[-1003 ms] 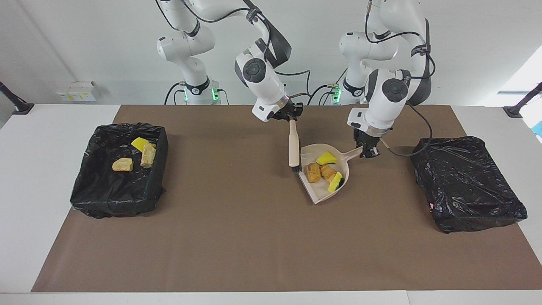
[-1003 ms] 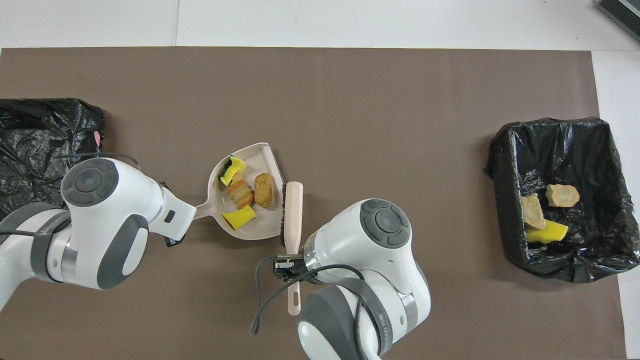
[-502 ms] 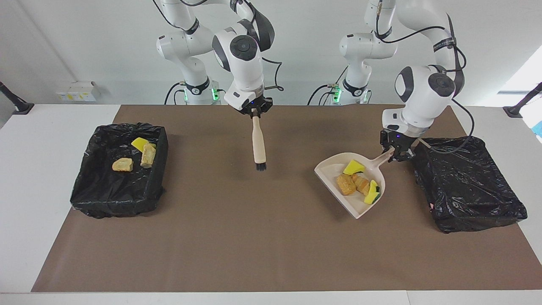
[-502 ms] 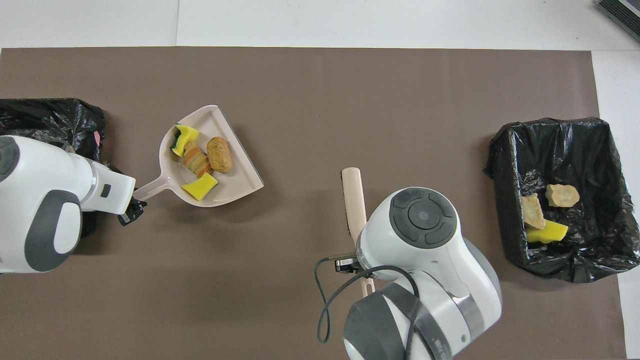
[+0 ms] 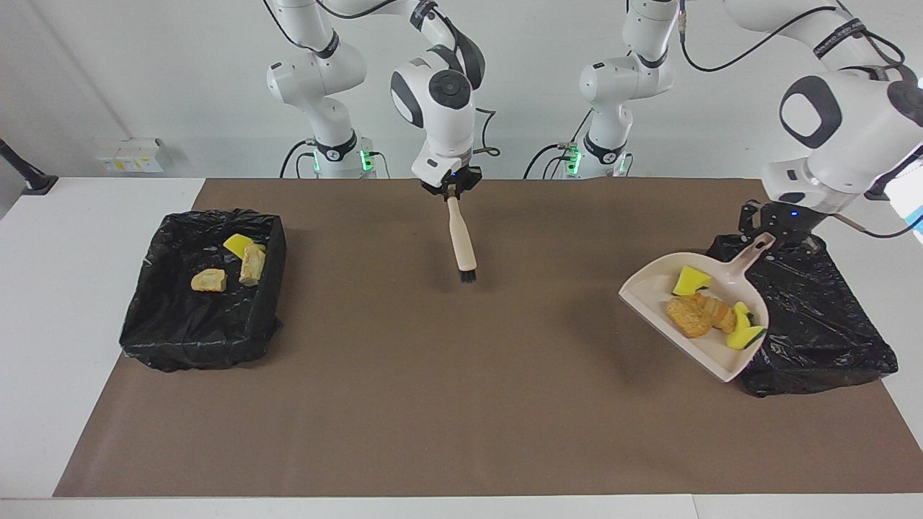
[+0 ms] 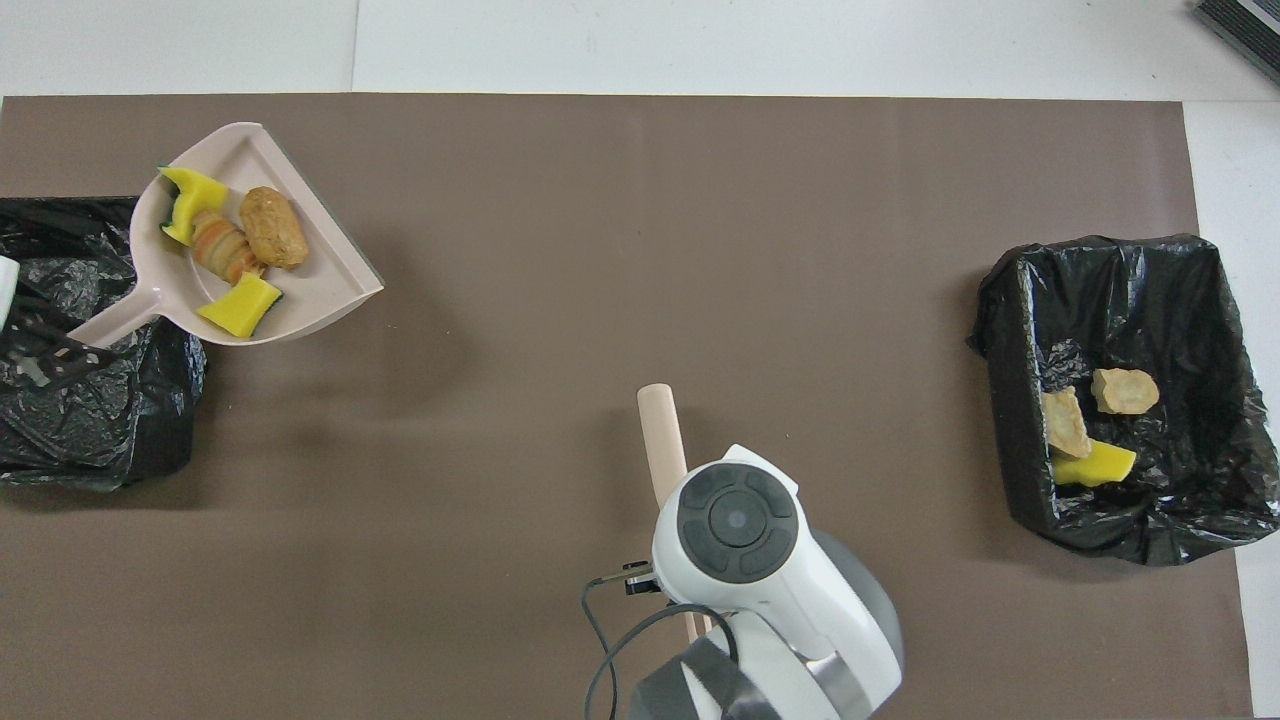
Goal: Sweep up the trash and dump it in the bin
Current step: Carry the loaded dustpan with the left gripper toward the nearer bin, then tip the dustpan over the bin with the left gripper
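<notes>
Brown mat, left hand [image 5: 766,232] now gripping loaded dustpan [image 5: 696,317] beside bin [image 5: 807,317], right hand [image 5: 451,189] clutching brush [image 5: 461,241].

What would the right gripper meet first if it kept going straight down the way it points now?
Most likely the bare brown mat. The right gripper holds the brush roughly level, bristles lowest, so they would touch first. No trash lies under it; how high it hangs is unclear.
</notes>
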`<state>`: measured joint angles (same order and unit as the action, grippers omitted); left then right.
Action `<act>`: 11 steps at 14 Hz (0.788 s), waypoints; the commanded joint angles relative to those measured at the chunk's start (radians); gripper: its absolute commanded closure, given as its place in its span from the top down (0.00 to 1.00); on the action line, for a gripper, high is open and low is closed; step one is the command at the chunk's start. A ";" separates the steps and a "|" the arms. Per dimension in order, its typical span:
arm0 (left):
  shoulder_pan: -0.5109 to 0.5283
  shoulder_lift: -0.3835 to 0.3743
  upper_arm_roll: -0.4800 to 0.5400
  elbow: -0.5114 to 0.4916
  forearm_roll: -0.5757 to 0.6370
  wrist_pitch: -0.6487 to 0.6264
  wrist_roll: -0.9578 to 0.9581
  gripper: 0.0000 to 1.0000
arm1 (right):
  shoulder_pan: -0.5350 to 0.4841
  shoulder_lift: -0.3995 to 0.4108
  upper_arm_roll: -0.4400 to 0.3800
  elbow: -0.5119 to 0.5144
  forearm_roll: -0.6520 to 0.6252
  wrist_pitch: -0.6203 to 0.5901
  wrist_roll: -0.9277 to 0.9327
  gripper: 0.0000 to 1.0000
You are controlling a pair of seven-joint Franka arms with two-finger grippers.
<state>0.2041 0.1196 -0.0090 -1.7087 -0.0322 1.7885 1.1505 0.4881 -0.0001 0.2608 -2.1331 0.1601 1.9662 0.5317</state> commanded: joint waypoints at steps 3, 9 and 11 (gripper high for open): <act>0.231 0.078 -0.009 0.139 0.038 -0.086 0.060 0.00 | 0.130 0.106 0.003 0.001 -0.053 0.106 0.209 0.00; 0.279 0.147 -0.009 0.259 0.358 -0.101 0.162 0.00 | 0.179 0.100 0.009 -0.027 -0.030 0.129 0.307 0.40; 0.262 0.146 -0.022 0.258 0.486 -0.110 0.170 0.00 | 0.182 0.103 0.008 -0.005 -0.034 0.115 0.307 1.00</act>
<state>0.4769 0.2461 -0.0148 -1.4921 0.3634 1.7038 1.2956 0.6732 0.1138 0.2653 -2.1376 0.1327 2.0655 0.8162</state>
